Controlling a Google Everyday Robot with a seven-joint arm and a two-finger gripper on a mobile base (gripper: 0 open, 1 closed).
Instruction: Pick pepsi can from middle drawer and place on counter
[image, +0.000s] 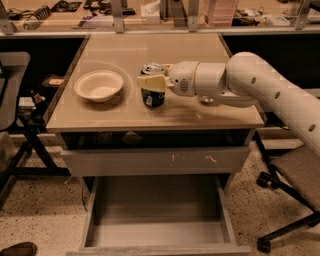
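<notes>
The pepsi can (152, 96), dark blue with a silver top, stands upright on the beige counter (200, 115) near its middle. My gripper (153, 77) reaches in from the right, its cream fingers (151, 83) closed around the can's upper part. The can's base rests on the counter surface. The middle drawer (157, 212) is pulled open below, its flat grey floor bare.
A white bowl (99, 85) sits on the counter to the left of the can. A grey drawer front with white scratches (160, 161) is above the open drawer. A grey table stands at left (10, 115) and an office chair at right (295, 175). A cluttered shelf runs behind.
</notes>
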